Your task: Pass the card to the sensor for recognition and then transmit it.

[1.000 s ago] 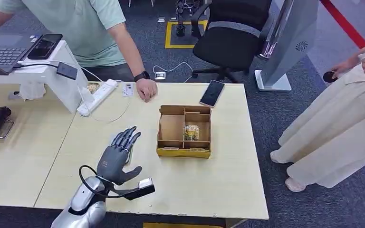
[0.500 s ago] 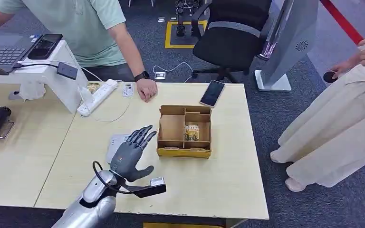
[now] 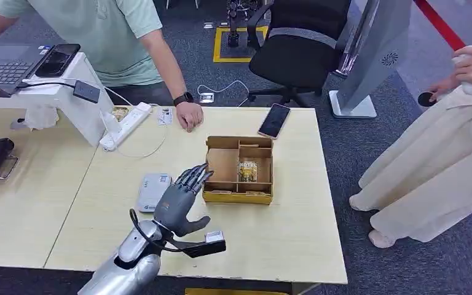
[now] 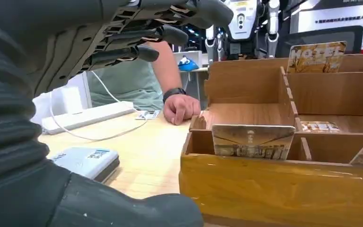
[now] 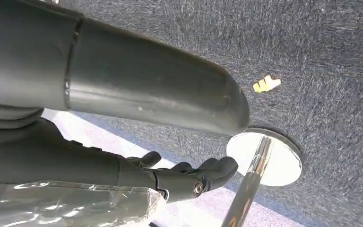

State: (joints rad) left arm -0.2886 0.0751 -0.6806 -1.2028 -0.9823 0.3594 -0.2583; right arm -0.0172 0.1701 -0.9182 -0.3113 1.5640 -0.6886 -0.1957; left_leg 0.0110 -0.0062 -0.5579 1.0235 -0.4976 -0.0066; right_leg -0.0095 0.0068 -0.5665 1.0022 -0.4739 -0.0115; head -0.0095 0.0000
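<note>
While the left hand (image 3: 181, 200) hangs over the table (image 3: 295, 239) with its fingers (image 4: 123, 54) spread and nothing in them, its fingertips reach to just short of the near left corner of the box (image 3: 238, 196). It holds nothing and touches nothing that I can see. Just beside it on the robot's left lies the sensor (image 3: 153, 191), a flat pale pad resting on the tabletop, apart from the box. The box is a brown cardboard tray split into compartments; from the wrist, one card (image 4: 252, 141) stands upright in the narrow front slot, leaning against the near wall, and a second card (image 4: 316, 56) stands at the far wall with "HOTEL" printed on it. From above, a printed card shows in a middle compartment on the right half of the box. Beyond the box, a phone (image 3: 274, 120) lies face up near the table's far edge. A person's hand (image 3: 190, 114), with a dark watch on the wrist, rests on the far edge of the table beside a white power strip (image 3: 126, 125). The right hand (image 5: 189, 177) hangs down over grey carpet near a shiny round post base (image 5: 283, 161), fingers loosely curled; it holds nothing.
</note>
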